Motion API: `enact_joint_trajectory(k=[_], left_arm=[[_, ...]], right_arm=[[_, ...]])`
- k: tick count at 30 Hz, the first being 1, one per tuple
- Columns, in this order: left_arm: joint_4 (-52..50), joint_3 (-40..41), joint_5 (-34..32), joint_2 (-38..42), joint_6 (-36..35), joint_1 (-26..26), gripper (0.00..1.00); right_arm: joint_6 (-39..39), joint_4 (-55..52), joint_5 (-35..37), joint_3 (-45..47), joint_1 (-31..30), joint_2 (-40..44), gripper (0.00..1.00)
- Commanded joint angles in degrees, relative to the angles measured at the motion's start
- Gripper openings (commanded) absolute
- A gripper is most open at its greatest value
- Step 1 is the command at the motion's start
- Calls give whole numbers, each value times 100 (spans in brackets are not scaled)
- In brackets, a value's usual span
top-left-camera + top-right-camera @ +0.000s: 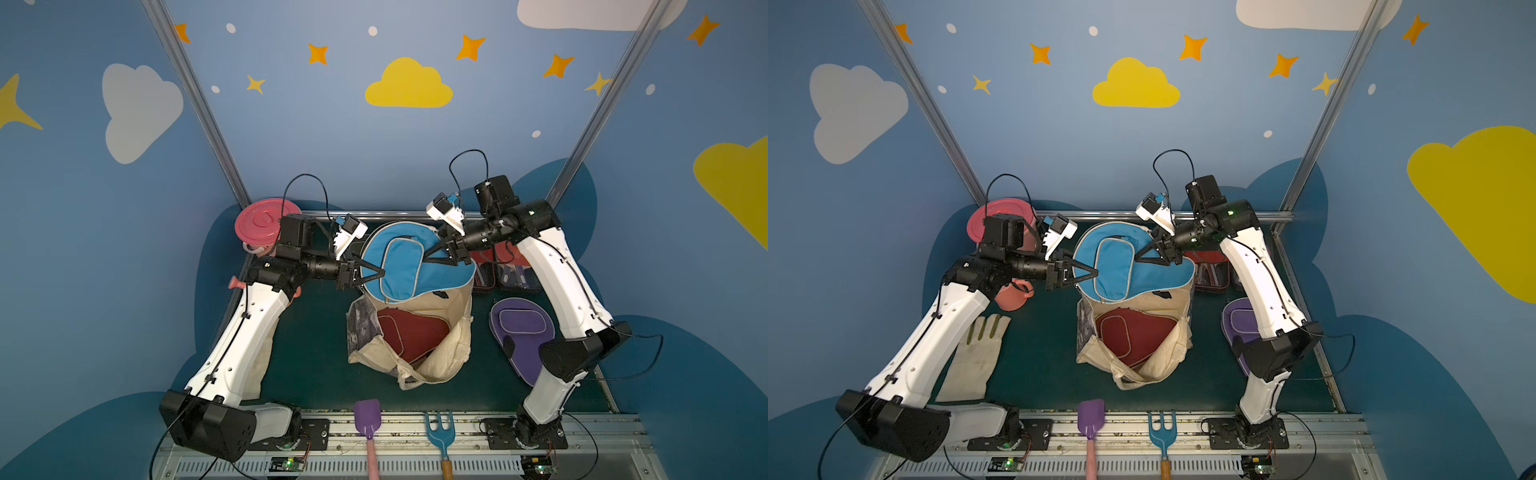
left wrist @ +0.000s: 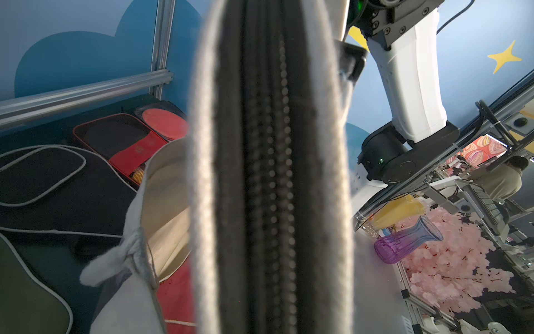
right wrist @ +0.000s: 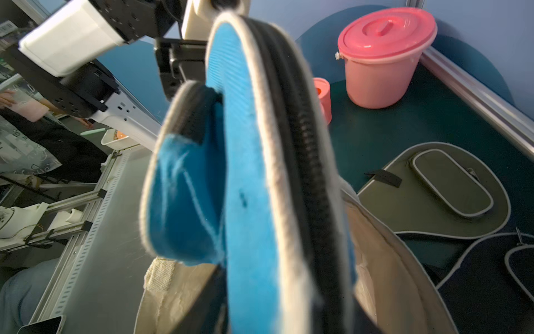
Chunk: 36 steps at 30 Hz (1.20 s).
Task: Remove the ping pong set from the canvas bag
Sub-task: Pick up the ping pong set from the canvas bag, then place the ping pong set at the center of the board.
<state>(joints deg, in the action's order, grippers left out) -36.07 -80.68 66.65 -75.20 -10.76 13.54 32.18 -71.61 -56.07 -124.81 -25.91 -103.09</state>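
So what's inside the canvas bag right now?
A maroon case lies inside the canvas bag. The blue case, held over its mouth, covers the far part; anything beneath it cannot be seen.

The canvas bag [image 1: 449, 345] stands centred on the worktop [image 1: 316, 353], one paddle case [image 1: 411, 332] inside it and a raised paddle case [image 1: 399, 266] over its rear rim, between the left pincer [image 1: 380, 272] and the right pincer [image 1: 426, 257]. A third paddle case [image 1: 519, 324] lies right of the bag (flat packs [image 1: 511, 274] behind it); the lidded bucket [image 1: 259, 224] sits rear left.
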Motion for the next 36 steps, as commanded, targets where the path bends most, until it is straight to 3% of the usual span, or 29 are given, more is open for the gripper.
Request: enact_joint_trajectory(k=[1,3,4,5,6,9,13,17,21,26,36], left_arm=[[139,-406,93,58,-232,9,3],[122,-420,-325,106,-214,-14,4],[208,-402,-637,184,-139,-22,14],[347,-343,-1032,271,-31,-39,43],[536,-272,-1423,409,105,-61,61],[1131,18,-2678,870,550,-187,99],[1320,170,-3616,1408,1115,-429,100],[2209,1191,-3678,2108,2026,-602,100],[3212,2049,-3398,2524,2889,-626,100],[3976,2425,-3007,2505,3616,-603,100],[4772,2496,-2867,2370,3846,-117,100]], right_arm=[[-157,-147,-143,-191,-2,127,0],[-280,10,-90,-189,15,228,0],[-347,101,-71,-187,40,302,0],[-449,210,-66,-173,71,384,0],[-558,338,-68,-136,109,470,0],[-1209,1221,149,256,207,909,0],[-2746,3382,1145,1390,264,1808,0],[-3979,4656,1569,1966,234,2262,0],[-4602,5070,1814,2022,102,2305,0],[-5250,5704,1974,2032,-68,2178,0],[-6218,7076,2171,2194,-435,1688,0]])
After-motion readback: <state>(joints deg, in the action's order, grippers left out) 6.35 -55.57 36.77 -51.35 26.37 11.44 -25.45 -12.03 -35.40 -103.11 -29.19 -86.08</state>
